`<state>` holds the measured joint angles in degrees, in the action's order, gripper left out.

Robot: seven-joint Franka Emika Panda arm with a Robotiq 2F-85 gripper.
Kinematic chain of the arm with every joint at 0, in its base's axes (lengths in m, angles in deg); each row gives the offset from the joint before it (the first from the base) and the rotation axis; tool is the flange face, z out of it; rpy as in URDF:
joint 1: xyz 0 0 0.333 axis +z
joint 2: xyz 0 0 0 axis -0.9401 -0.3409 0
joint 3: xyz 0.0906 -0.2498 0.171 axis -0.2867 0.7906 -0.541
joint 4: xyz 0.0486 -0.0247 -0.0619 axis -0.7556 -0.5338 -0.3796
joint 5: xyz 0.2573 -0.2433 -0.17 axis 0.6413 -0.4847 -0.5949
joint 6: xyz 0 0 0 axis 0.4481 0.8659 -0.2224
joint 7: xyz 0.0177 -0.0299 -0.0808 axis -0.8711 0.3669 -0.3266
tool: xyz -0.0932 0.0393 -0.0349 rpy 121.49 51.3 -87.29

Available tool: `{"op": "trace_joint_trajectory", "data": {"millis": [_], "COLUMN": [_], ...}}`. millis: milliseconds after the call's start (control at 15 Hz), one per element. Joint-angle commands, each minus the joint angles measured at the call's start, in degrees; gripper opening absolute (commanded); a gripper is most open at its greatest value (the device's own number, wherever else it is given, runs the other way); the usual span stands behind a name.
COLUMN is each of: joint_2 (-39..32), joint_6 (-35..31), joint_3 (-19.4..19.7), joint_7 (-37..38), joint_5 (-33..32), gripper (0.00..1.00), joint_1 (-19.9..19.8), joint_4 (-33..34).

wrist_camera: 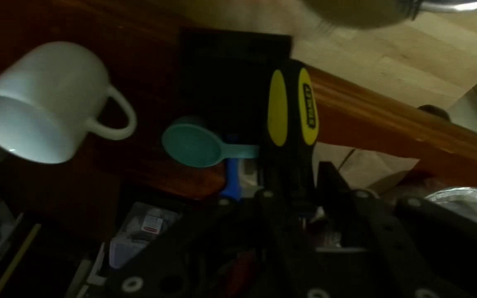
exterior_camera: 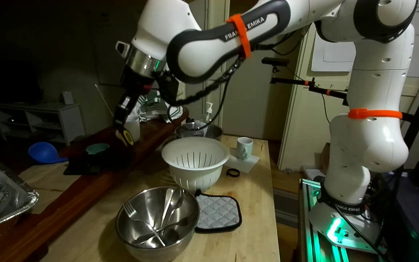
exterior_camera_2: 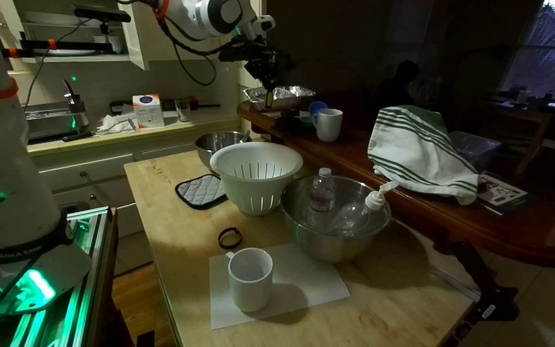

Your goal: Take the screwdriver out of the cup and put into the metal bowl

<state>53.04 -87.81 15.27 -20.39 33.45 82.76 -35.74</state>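
- We have the gripper (exterior_camera: 119, 125) clamped around the screwdriver (wrist_camera: 292, 111), its handle pointing down.
- In an exterior view, we see the mug (exterior_camera_2: 329, 125) apart from both, nearer and right.
- In an exterior view, we see the cutlery bowl (exterior_camera: 175, 247) lower, nearer, right.

My exterior views face each other from opposite table (exterior_camera: 256, 203) edges, sharing the colander (exterior_camera: 195, 176); my wrist view peers closely past the pincer (wrist_camera: 294, 178), down onto the ledge (wrist_camera: 367, 111) along another edge.
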Motion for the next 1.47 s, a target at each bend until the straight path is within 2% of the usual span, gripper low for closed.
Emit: {"op": "trace_joint_trajectory", "data": {"millis": [0,200,333,533,733,867,1000,1200,1267,1400], "joint_2": [5.9,6.9,6.5,6.1,6.4,3.6,1.6,2.1,2.9,6.2], "joint_6": [-9.2,-15.9,-20.4,-25.0,-28.6,-28.6,-24.6,-16.9,-13.2,-6.9], "joint_3": [-2.0,-3.6,-3.4,-2.1,-1.2,-0.6,-3.0,-7.7,-8.2,-5.1], "joint_7": [12.0,24.4,26.4,22.1,10.9,1.2,-8.1,-21.4,-25.6,-33.7], "joint_5": [-5.4,-12.2,-13.9,-10.7,-2.8,4.6,12.7,24.6,29.2,36.1], "gripper": [0.07,0.07,0.07,0.07,0.07,0.07,0.07,0.07,0.07,0.07], "joint_1": [3.2,4.7,4.3,3.4,2.1,4.1,4.4,0.5,-0.6,-2.2], "joint_4": [-13.2,-20.2,-23.0,-25.9,-28.9,-28.4,-26.5,-24.1,-23.6,-24.7]}}
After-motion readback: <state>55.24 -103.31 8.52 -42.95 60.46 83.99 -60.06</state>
